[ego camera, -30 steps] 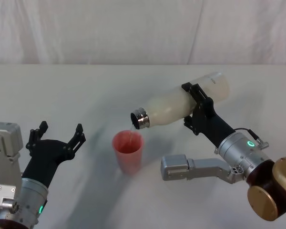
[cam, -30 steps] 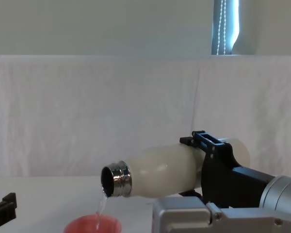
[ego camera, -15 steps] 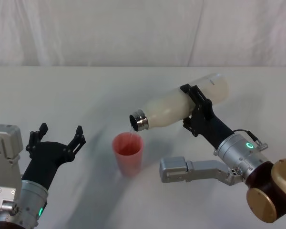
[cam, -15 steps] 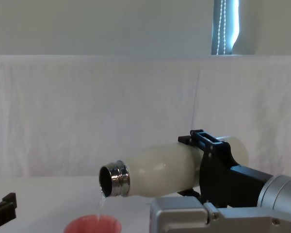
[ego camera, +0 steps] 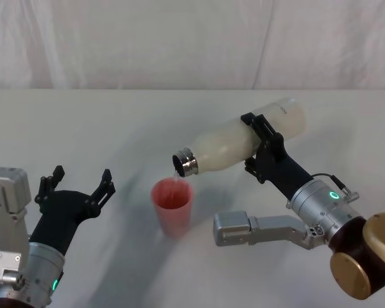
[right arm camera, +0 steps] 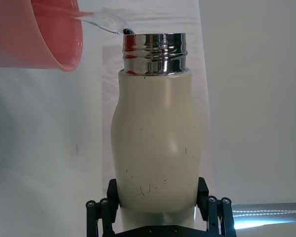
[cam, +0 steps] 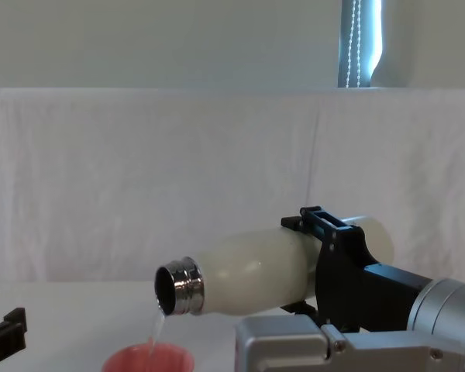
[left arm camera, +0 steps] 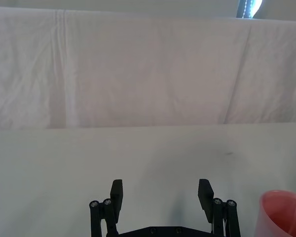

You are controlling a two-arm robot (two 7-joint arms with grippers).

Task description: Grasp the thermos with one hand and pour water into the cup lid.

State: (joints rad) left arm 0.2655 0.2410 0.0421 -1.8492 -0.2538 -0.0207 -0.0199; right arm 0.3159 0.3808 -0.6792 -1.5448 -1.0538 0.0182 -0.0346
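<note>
Thermos (ego camera: 234, 144) tilted neck-down to the left, clenched around its body by the right claw (ego camera: 264, 146), water falling into the cup lid (ego camera: 172, 206) standing mid-tabletop (ego camera: 115, 122). Left claw (ego camera: 77, 185) hovers released at the near left, with bare tabletop between it and the cup lid.

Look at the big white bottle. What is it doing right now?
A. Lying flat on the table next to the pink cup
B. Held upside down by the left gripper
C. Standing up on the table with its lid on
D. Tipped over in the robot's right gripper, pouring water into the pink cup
D: the right gripper holds the thermos tilted, and a thin stream runs from its chrome neck into the cup lid; the left gripper waits open, holding nothing.
</note>
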